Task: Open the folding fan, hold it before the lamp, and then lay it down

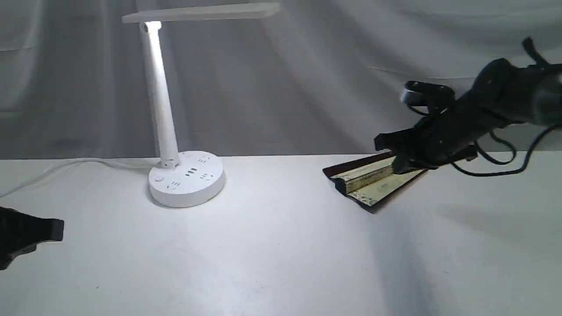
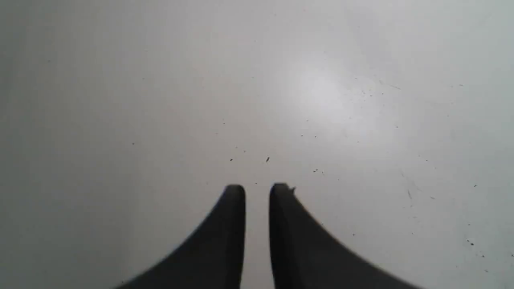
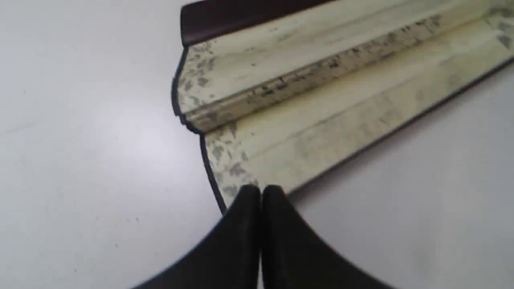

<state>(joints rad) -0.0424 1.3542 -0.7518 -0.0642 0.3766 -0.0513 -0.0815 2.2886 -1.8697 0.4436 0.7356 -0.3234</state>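
Note:
The folding fan (image 1: pixel 373 184) lies on the white table at the right, spread only a few pleats, with its cream leaf (image 3: pixel 321 92) and maroon guard (image 3: pixel 241 16) showing. My right gripper (image 1: pixel 397 166) hangs low over the fan's leaf, tilted down from the right. Its fingers (image 3: pixel 245 224) are pressed together, shut, with nothing visible between them, and their tips sit right at the fan's near edge. The lamp (image 1: pixel 162 109) stands lit at the back left. My left gripper (image 1: pixel 59 230) hovers at the left edge, over bare table, its fingers (image 2: pixel 233 224) shut but for a narrow slit.
The lamp's round base (image 1: pixel 186 177) has sockets on top, and a white cord (image 1: pixel 79 164) runs from it to the left. A grey cloth backdrop (image 1: pixel 307 87) hangs behind the table. White tabletop (image 1: pixel 281 254) lies between the lamp and the fan.

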